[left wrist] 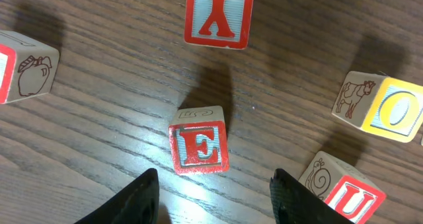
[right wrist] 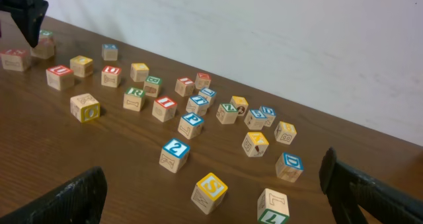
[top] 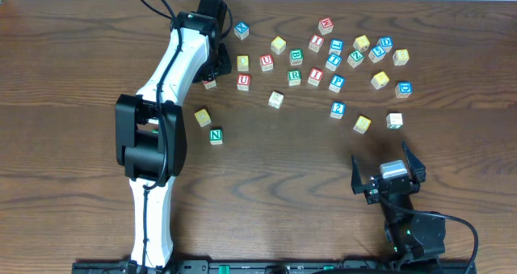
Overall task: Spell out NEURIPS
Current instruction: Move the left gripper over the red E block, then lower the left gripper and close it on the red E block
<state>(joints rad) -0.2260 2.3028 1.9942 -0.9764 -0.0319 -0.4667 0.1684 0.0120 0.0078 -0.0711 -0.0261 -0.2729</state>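
1. Left tool (left wrist: 215, 187): jaws part-spread, nothing gripped. Fingertips (left wrist: 147, 184) sit at bottom edge of wrist frame, w/ E cube (left wrist: 199, 147) just ahead, centred on the gap, clear space both sides.
2. E cube lies flat on tabletop (left wrist: 99, 138), red E face up. In overhead it's upper left-centre (top: 210, 82), right under the tool (top: 212, 68).
3. Step, as I read it: pickup of 2nd letter. N cube (top: 216, 135) sits left-centre of overhead frame, apart from the scatter, w/ a yellow cube (top: 202, 116) just up-left of it.
4. Next move prob. calls for: ease down, keep cube centred btw jaws, clench, lift, carry down-frame to the spot right of N. Watch U cube (left wrist: 353, 197), close to the right finger at lower right of wrist frame.
5. Pose: left arm (top: 166, 104) stretched from bottom edge up-frame, elbow approx. left-centre, wrist tipped down over the cube.
6. Right tool (top: 388, 173): jaws wide, empty, lower right of overhead, below the scatter. S cube (right wrist: 210, 191) shows low-centre in its wrist view.
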